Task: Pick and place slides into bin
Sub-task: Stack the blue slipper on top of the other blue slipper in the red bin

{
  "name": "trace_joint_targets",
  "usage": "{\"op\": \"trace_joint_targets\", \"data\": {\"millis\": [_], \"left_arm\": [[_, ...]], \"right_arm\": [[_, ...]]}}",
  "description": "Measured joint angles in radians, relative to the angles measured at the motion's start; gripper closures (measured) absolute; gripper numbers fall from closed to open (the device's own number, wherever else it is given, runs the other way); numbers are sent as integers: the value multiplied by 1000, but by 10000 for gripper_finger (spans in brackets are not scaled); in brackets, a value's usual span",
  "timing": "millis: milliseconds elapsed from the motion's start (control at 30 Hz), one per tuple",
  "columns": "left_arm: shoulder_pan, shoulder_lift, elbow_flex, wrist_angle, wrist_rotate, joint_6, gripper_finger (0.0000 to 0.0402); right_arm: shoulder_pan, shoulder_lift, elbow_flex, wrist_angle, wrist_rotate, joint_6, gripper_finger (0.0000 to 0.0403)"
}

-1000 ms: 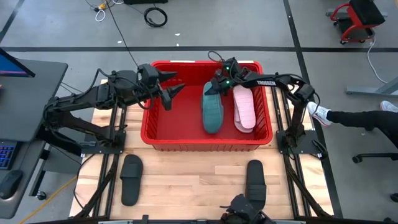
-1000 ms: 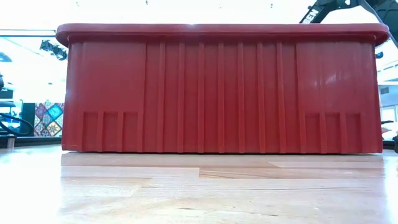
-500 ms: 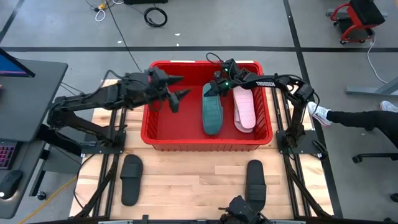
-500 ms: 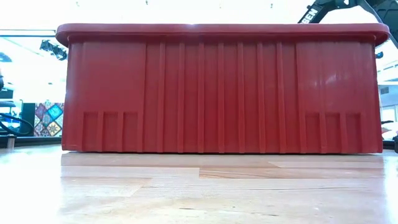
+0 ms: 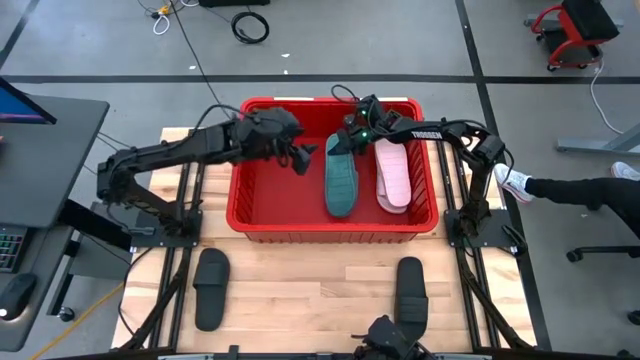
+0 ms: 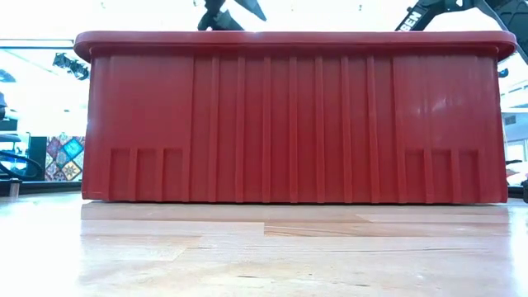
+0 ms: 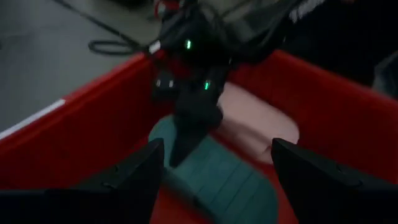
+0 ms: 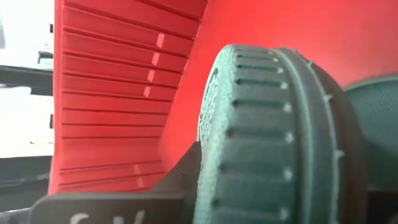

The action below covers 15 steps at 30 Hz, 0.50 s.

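The teal slide (image 5: 341,180) lies in the bin (image 5: 240,215), right gripper (image 5: 349,140) clamped on its end; we should release cleanly while the left gripper (image 5: 303,157), fingers apart, hovers nearby.

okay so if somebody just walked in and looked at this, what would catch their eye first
The big red bin at the table's far middle, with a teal slide and a pink slide inside. Both grippers meet over it: the right gripper grips the teal slide's end, the left gripper hovers open beside it.
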State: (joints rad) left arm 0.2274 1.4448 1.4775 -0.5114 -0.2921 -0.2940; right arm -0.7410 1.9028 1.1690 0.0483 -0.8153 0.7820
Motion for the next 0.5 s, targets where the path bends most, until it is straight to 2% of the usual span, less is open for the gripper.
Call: {"op": "trace_joint_targets", "data": {"millis": [133, 267, 500], "left_arm": [[62, 9, 17, -85, 76, 10, 100], [99, 20, 17, -125, 81, 35, 100], [121, 73, 15, -179, 88, 56, 100]], "right_arm": [[10, -19, 0, -2, -16, 56, 348], [23, -35, 0, -1, -31, 86, 348], [53, -35, 0, -25, 29, 54, 348]]}}
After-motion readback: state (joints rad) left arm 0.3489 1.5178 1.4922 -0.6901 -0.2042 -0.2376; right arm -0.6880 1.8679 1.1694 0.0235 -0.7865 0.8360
